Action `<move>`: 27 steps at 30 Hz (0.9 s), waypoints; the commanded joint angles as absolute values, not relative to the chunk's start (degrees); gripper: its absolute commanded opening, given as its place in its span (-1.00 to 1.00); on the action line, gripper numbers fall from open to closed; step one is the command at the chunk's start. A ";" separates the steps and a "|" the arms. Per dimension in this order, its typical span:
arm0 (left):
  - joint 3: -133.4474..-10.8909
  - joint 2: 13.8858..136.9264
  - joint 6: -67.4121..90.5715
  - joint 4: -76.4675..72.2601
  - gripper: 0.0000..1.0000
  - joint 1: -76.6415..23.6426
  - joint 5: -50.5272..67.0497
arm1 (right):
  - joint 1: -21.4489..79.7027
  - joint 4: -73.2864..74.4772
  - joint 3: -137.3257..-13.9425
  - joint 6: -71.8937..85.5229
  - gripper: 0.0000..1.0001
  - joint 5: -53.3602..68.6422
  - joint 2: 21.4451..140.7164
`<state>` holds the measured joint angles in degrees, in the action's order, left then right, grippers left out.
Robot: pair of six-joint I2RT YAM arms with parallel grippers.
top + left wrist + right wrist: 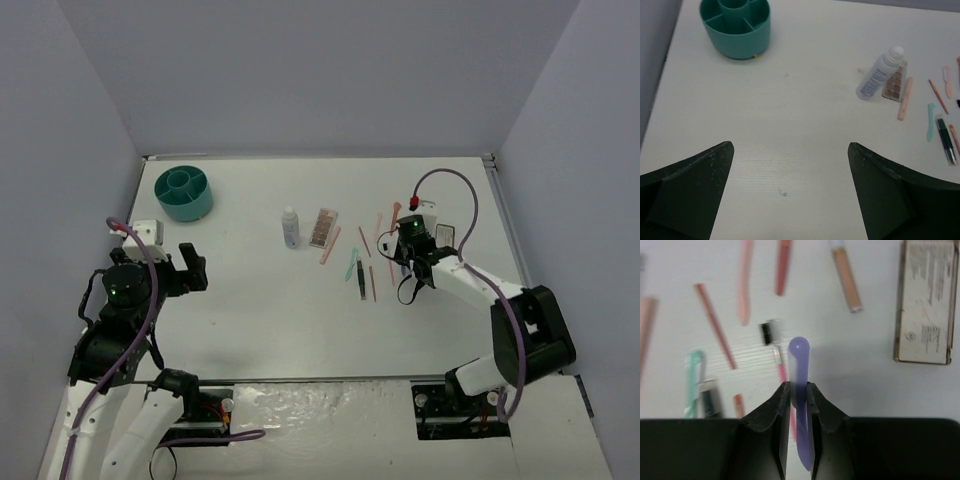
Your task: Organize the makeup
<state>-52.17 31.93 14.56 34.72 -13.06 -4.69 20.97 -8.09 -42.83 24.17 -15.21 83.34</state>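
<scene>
While between jaws, purple stick (799,357) lengthwise

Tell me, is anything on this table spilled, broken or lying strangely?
Nothing looks spilled or broken. The thin sticks only lie loose at mixed angles near the palette; the jaws of the right gripper hold a purple stick.

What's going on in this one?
The right gripper is shut on a thin purple stick near the other sticks. The left gripper hangs open and empty. The white bottle and palette lie on the table, and nothing visible is in the teal divided tub at the far left yet.
</scene>
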 commanded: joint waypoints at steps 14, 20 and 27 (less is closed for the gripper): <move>-69.19 57.27 33.29 19.58 0.93 -19.83 28.83 | 45.06 -37.16 -45.06 -1.35 -1.00 11.95 66.50; -69.54 59.96 39.31 13.89 0.54 -22.19 28.74 | 47.06 -40.61 -46.94 -1.57 -1.00 14.24 69.58; -68.37 62.63 41.35 13.03 0.22 -24.93 27.65 | 47.79 -41.40 -47.31 -1.43 -1.00 14.09 70.16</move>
<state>-66.63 61.57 38.25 18.56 -23.18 27.20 47.09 -33.96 -44.00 -0.39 12.90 70.78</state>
